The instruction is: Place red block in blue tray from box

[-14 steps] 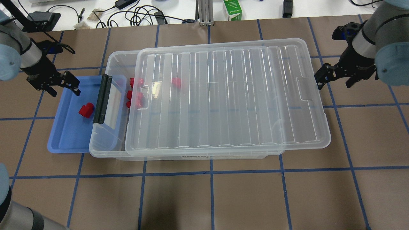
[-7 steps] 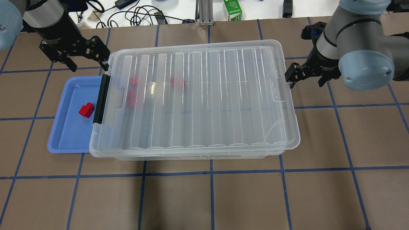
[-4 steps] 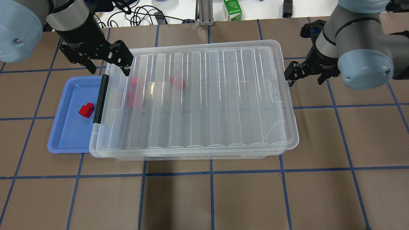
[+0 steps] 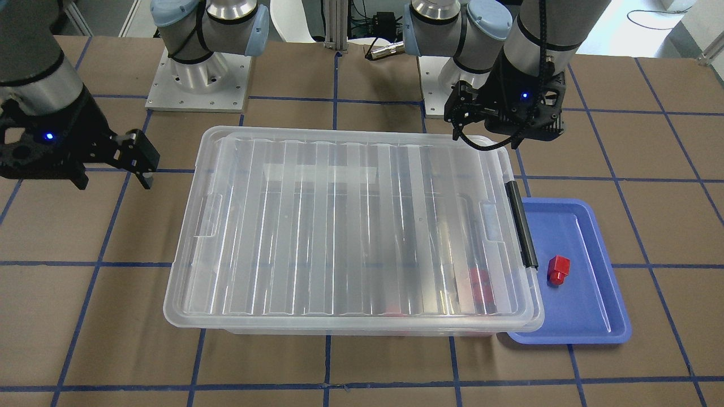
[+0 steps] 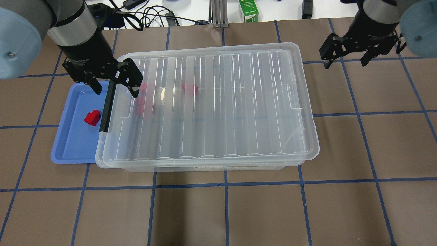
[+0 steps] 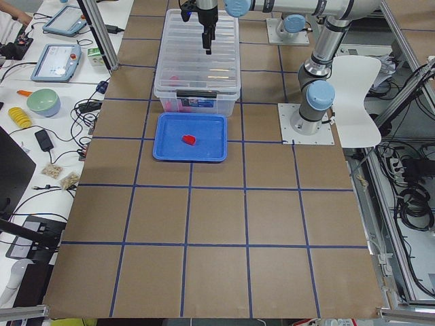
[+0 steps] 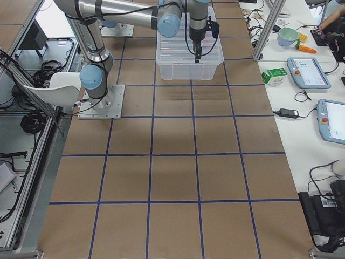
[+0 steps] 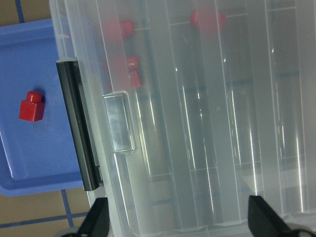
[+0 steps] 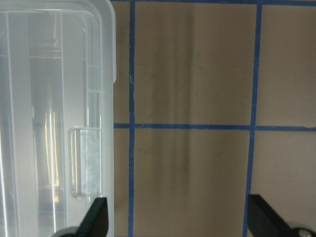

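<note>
Red block [image 5: 92, 118] lying in blue tray [image 5: 73, 150], well below left gripper [image 5: 116, 89] hovering spread, empty, over lidded box [image 5: 211, 102]; right gripper [image 5: 345, 63] hanging spread, empty, beyond box. Placing looking done.

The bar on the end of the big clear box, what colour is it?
Black. The latch bar shows best in the left wrist-mounted view.

red block [image 5: 92, 118]: bright red | blue tray [image 5: 73, 145]: plain periwinkle blue | box [image 5: 218, 112]: translucent clear, lid ribbed in parallel stripes | latch [image 5: 107, 107]: black | blocks under the lid [image 5: 190, 88]: dulled pinkish red | table [image 5: 259, 212]: brown, grid of blue tape lines | left gripper [image 5: 116, 90], right gripper [image 5: 345, 63]: black | carton [image 5: 248, 11]: green and white
</note>
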